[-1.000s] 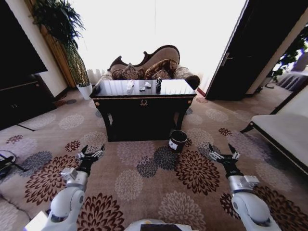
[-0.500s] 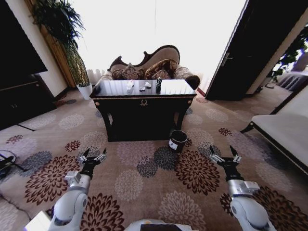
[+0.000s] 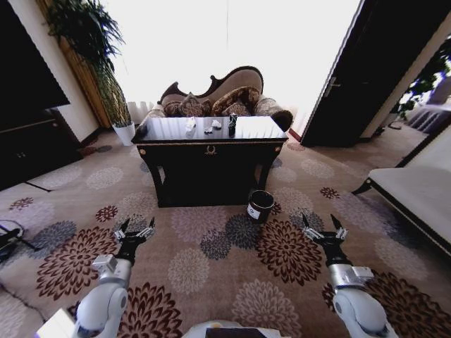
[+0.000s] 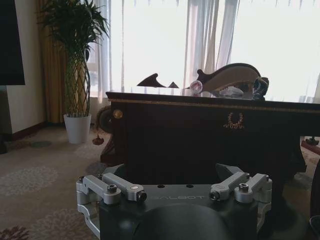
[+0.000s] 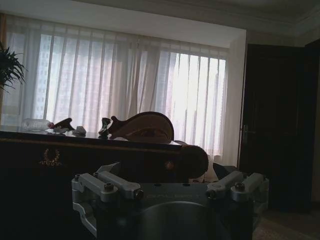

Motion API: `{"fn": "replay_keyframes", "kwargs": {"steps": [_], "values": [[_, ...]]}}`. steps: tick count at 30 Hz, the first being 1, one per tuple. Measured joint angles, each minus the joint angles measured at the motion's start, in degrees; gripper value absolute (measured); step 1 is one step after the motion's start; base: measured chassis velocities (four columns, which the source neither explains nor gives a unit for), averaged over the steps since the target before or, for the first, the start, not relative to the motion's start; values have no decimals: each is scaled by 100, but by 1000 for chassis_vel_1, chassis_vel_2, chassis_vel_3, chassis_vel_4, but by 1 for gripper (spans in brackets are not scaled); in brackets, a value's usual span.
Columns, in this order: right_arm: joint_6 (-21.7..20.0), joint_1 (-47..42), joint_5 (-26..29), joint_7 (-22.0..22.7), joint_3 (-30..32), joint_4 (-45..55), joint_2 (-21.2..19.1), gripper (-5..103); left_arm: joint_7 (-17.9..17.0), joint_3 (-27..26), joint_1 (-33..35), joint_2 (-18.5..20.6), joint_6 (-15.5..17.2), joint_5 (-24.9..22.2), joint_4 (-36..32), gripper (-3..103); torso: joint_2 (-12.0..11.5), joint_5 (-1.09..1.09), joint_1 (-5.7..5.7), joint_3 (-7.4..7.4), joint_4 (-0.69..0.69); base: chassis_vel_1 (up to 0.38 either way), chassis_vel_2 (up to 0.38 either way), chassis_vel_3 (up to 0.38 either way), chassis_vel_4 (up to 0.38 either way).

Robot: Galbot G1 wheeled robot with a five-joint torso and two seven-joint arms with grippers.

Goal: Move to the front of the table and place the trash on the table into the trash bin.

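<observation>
The dark table (image 3: 208,174) with its gold ornament stands ahead of me across the carpet. On its glossy top lie small white paper wads (image 3: 190,124) and a dark can (image 3: 232,123). The black trash bin (image 3: 260,205) sits on the floor by the table's front right leg. My left gripper (image 3: 136,231) and right gripper (image 3: 322,229) are held out at about table-top height, both open and holding nothing, well short of the table. In the left wrist view the left gripper (image 4: 175,187) faces the table front (image 4: 200,135), with the can (image 4: 260,87) on top. The right gripper (image 5: 170,189) faces the table's right end.
A patterned sofa (image 3: 225,98) stands behind the table. A potted plant (image 3: 113,98) is at the back left, a dark cabinet (image 3: 32,141) on the left, a bench (image 3: 416,193) on the right. Open floral carpet (image 3: 218,246) lies between me and the table.
Both grippers have sunk slightly toward me over the carpet. The right one has also edged left. The table, trash and bin sit where they were.
</observation>
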Motion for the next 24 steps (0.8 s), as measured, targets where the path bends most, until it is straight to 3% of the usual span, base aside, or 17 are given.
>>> {"fn": "replay_keyframes", "kwargs": {"steps": [12,24], "values": [[51,59,30,-35,-55,-114,14,100,1,22,12,-25,0,43,51,100,1,1,-2,-1,0,-72,69,72,-77],[76,94,13,-32,-135,-180,17,100,2,68,-8,-112,-38,132,73,100,-1,-1,4,1,0,-253,279,252,-277]]}}
